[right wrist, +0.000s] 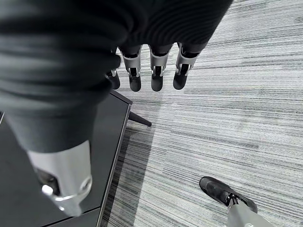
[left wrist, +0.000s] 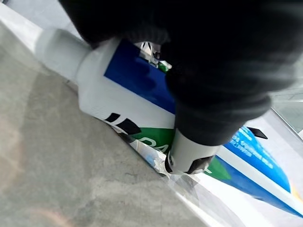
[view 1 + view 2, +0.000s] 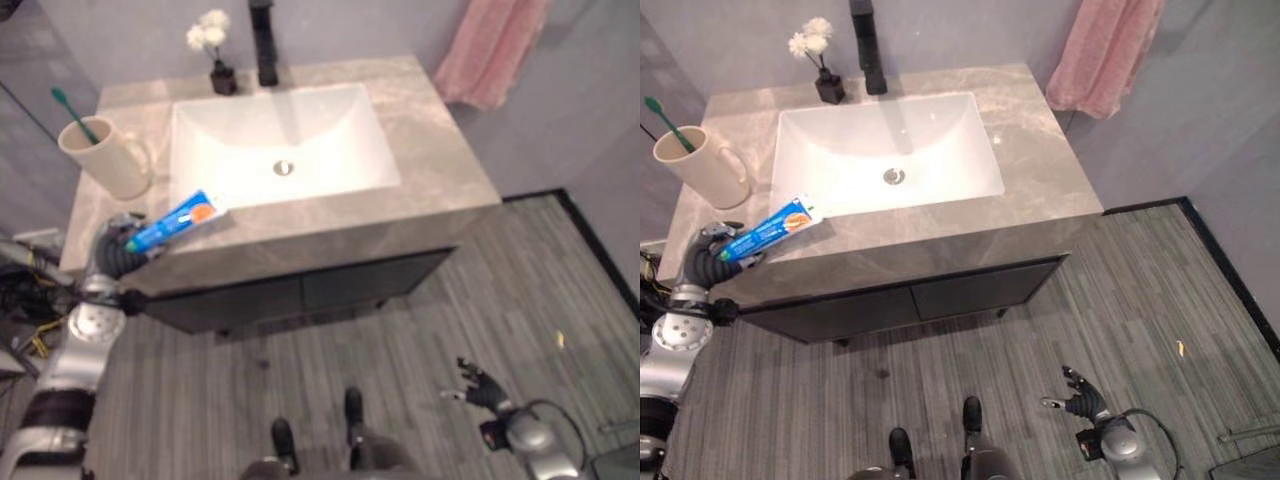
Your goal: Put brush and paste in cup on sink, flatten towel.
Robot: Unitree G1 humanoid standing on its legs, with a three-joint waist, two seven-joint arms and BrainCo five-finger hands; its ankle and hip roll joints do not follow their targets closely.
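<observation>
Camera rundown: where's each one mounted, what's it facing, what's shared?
Left eye view, head: down on the sink counter, cup, left hand holding the toothpaste tube.
Right eye view, head: same scene, slightly offset; right hand low over the floor.
Left wrist view: close along its thumb, on the tube and countertop.
Right wrist view: past relaxed fingers, at floor and cabinet.
Shared: tube, both eyes and left wrist.

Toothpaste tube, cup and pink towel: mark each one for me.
toothpaste tube (image 3: 770, 229), right eye view, middle of its blue body.
cup (image 3: 702, 170), right eye view, outer wall.
pink towel (image 3: 1103, 55), right eye view, hanging cloth's middle.
</observation>
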